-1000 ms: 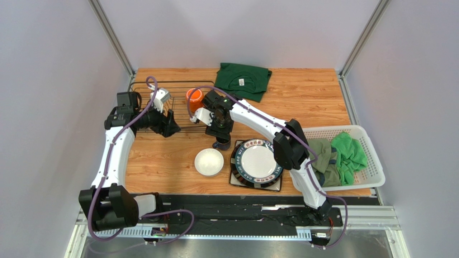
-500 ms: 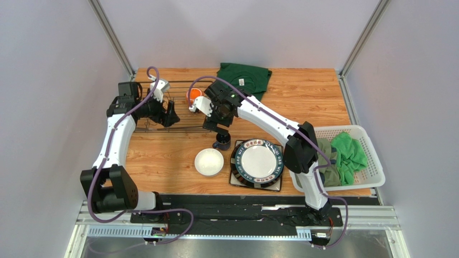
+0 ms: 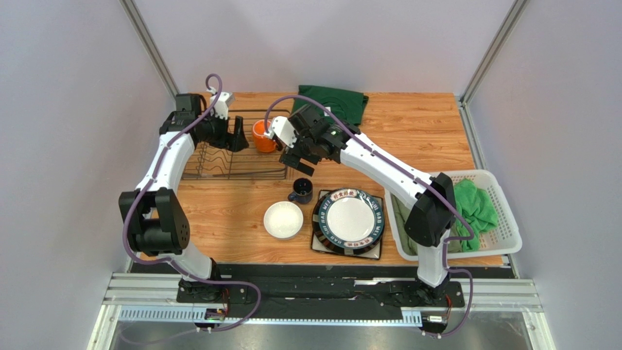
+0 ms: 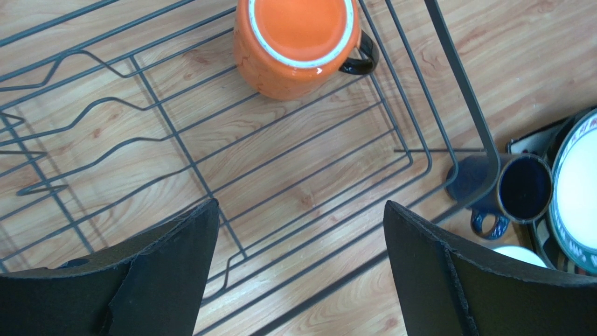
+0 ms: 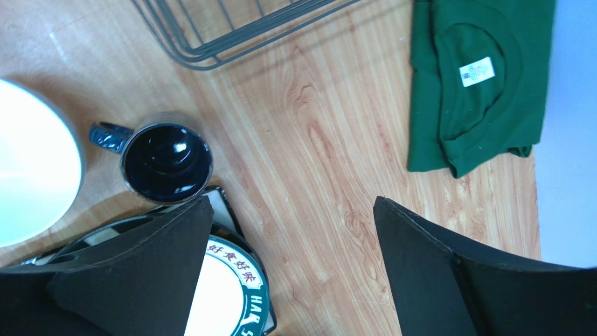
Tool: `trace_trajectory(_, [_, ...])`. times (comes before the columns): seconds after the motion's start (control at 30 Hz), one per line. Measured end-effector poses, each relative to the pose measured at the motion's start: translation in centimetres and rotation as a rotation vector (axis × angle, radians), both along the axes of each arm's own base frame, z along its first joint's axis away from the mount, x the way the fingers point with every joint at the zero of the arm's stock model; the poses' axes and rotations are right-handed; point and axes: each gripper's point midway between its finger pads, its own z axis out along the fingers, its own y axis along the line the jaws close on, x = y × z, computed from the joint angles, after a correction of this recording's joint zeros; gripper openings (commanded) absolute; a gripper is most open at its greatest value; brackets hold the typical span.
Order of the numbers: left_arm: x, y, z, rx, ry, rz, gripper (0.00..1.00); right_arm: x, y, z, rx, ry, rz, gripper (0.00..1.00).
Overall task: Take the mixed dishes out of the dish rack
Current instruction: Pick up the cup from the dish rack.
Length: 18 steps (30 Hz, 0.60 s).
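The orange mug (image 3: 263, 136) stands in the right end of the dark wire dish rack (image 3: 212, 157). In the left wrist view the mug (image 4: 298, 42) is ahead of my left gripper (image 4: 298, 266), which is open and empty above the rack bars (image 4: 420, 133). In the top view the left gripper (image 3: 237, 136) is just left of the mug. The dark blue mug (image 3: 301, 191) stands on the table beside the white bowl (image 3: 283, 219) and the round dark-rimmed plate (image 3: 349, 219), which lies on a square plate (image 3: 318, 246). My right gripper (image 3: 298, 160) is open and empty above the blue mug (image 5: 167, 159).
A folded green shirt (image 3: 330, 106) lies at the table's far edge. A white slatted laundry basket (image 3: 504, 240) with green cloths stands at the right. The bowl (image 5: 28, 182) and round plate (image 5: 224, 294) lie nearer the front edge than the right gripper (image 5: 291, 266).
My right gripper has let go of the dark blue mug and drawn up and away toward the far side. My left gripper has moved farther away, to the orange mug.
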Motion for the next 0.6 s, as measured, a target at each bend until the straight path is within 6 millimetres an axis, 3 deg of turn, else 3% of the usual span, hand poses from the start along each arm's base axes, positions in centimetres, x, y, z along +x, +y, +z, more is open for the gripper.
trace_trajectory(0.3, [2.5, 0.0, 0.3, -0.017, 0.015, 0.078, 0.94, 2.6, 1.2, 2.1, 0.112, -0.123, -0.066, 0.73])
trace_trajectory(0.5, [3.1, 0.3, 0.7, -0.008, -0.001, 0.093, 0.94, 5.6, 3.4, 3.3, 0.207, -0.187, -0.080, 0.71])
trace_trajectory(0.6, [3.1, 0.5, 0.5, 0.000, 0.004, 0.099, 0.94, 7.0, 4.7, 2.8, 0.234, -0.188, -0.076, 0.71])
